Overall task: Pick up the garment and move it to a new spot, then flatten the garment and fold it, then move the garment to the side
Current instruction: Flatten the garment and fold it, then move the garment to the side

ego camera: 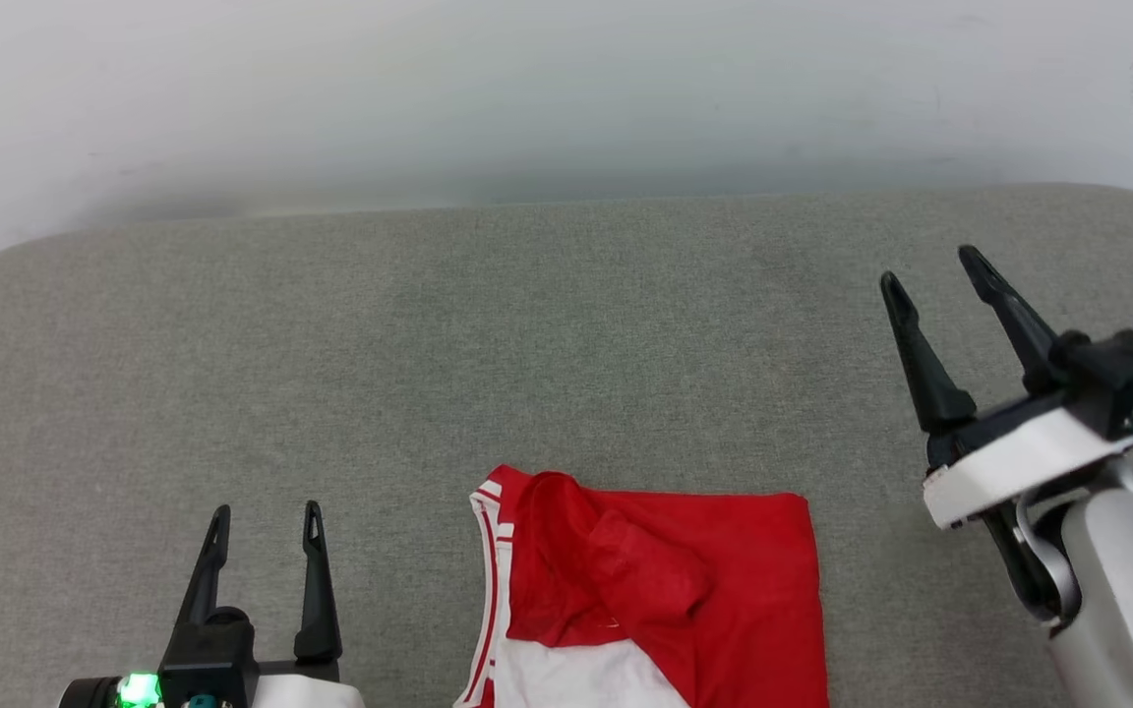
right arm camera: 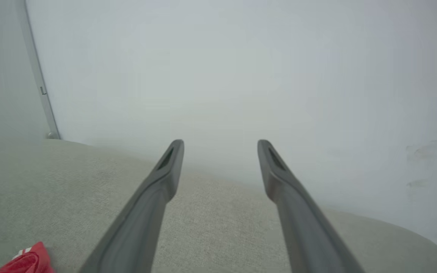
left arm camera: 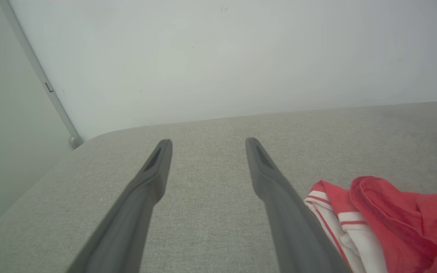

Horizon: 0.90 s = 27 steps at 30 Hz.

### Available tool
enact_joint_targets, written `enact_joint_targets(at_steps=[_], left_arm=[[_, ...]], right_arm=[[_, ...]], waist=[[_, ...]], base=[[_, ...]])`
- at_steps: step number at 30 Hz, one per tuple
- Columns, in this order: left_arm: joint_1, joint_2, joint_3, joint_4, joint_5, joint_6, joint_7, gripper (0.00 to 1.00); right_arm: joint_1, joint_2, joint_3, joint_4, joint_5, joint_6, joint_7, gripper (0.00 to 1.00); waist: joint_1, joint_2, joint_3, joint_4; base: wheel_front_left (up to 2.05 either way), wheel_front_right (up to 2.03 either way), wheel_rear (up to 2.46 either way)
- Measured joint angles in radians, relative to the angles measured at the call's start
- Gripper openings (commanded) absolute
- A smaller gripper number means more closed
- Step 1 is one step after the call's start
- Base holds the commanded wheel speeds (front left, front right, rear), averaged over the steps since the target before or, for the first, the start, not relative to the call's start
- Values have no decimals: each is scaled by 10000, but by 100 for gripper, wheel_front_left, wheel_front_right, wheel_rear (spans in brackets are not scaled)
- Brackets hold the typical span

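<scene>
The garment [ego camera: 655,600] lies folded into a red block at the near middle of the grey cushioned surface, with white fabric at its near edge and striped trim along its left side. My left gripper [ego camera: 267,521] stands open at the lower left, well clear of the cloth. In the left wrist view the garment [left arm camera: 385,216] sits just right of my left gripper [left arm camera: 208,146]. My right gripper [ego camera: 935,270] is open at the far right, raised and apart from the garment. A red corner of the garment [right arm camera: 27,261] shows at the lower left of the right wrist view, away from my right gripper [right arm camera: 220,146].
The grey fabric surface [ego camera: 488,344] stretches wide behind and to both sides of the garment, with rounded far corners. A pale wall [ego camera: 566,88] rises right behind it. A thin vertical trim strip [left arm camera: 40,76] runs down the wall at the far left.
</scene>
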Motion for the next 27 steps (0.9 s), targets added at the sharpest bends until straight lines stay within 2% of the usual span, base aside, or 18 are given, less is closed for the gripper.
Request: enact_joint_targets(at_steps=[4,8,12,18,27], left_arm=[[140,35,82,-17,31,-13,0,100],[197,44,82,-61,27,-84,0,100],[250,48,79,-94,-12,-194,0,100],[397,36,58,-151,-50,-332,0,100],[582,-12,75,-192,-81,-466,0,100]], right_arm=[[1349,788,-1582,-936,-966,2,-125,100],[2612,1519,-2487,-1958,-1429,0,-153,100],[3667,1988,-2901,-2780,-1703,0,-157,100],[4959,2462,-3254,-3225,-1774,0,-157,100],[6047,2615,-3394,-3509,-1536,0,-157,100]], waist=[[0,0,-108,-83],[-1,0,-195,-143],[0,0,-281,-162],[-1,0,-466,-107],[-1,0,-715,14]], base=[[0,0,0],[0,0,0],[0,0,0],[0,0,0],[0,0,0]])
